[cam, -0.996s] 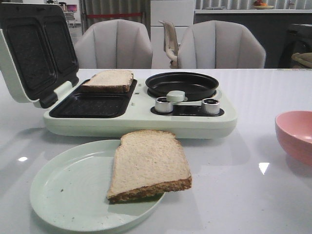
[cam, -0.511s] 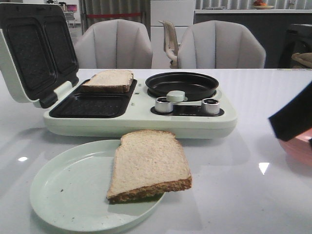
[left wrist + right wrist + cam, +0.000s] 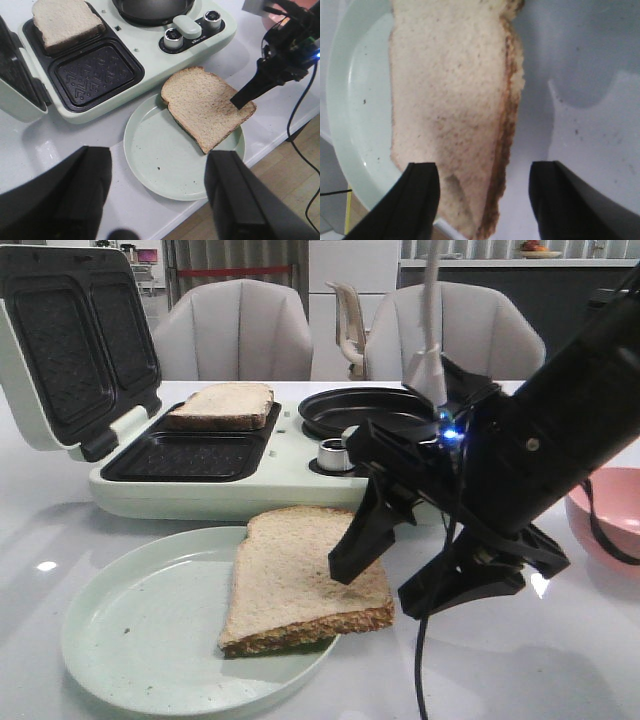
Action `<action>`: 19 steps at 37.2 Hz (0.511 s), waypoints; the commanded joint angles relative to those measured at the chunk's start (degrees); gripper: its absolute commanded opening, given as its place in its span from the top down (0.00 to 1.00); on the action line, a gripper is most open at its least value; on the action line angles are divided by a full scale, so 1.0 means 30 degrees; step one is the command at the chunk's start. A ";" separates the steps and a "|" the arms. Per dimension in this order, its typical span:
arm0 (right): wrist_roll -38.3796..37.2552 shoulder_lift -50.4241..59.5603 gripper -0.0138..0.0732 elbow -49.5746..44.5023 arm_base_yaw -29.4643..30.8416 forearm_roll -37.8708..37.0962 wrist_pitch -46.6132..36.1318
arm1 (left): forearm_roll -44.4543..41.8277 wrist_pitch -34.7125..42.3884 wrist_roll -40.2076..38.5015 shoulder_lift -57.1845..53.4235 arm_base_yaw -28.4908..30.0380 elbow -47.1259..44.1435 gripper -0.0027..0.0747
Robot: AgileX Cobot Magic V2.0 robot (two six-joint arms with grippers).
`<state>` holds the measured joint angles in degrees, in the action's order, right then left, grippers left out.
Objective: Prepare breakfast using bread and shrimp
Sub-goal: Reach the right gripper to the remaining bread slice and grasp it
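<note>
One bread slice (image 3: 290,575) (image 3: 202,100) (image 3: 445,95) lies on the pale green plate (image 3: 130,640) (image 3: 160,160) (image 3: 345,100), overhanging its right rim. A second bread slice (image 3: 222,403) (image 3: 62,20) rests in the far well of the sandwich maker (image 3: 250,490). My right gripper (image 3: 370,592) (image 3: 484,170) hangs open just above the plated slice's right crust, one finger on each side of that edge. My left gripper (image 3: 160,157) is open and empty, high over the plate's near rim. No shrimp shows in any view.
The sandwich maker's lid (image 3: 70,340) stands open at the left, with a round black pan (image 3: 350,410) and knobs (image 3: 335,453) beside the wells. A pink bowl (image 3: 612,508) sits at the right behind my right arm. The table edge (image 3: 260,150) runs close by the plate.
My right arm has swung in from the right edge and now stands over the plated slice with its jaws open. Bread, plate and sandwich maker have not moved.
</note>
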<state>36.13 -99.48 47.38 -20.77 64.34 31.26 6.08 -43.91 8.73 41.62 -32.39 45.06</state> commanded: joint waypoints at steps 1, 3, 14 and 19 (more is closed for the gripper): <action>0.0322 -0.0451 0.27 0.1477 -0.0027 0.0597 0.0550 | 0.0295 0.1474 -0.0139 -0.0058 -0.0124 0.0515 0.38; 0.0322 -0.0827 0.31 0.1905 -0.0027 0.0580 0.1227 | 0.0295 0.1474 -0.0139 -0.0058 -0.0124 0.0500 0.38; 0.0541 -0.0543 0.73 0.2078 0.0009 0.0128 0.2076 | 0.0295 0.1474 -0.0139 -0.0058 -0.0124 0.0500 0.40; 0.0541 0.0565 0.76 0.2078 0.0009 -0.0266 0.2055 | 0.0295 0.1474 -0.0139 -0.0058 -0.0124 0.0500 0.40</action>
<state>36.62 -102.78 52.33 -20.77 63.45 35.14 6.08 -43.91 8.73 41.62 -32.39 44.99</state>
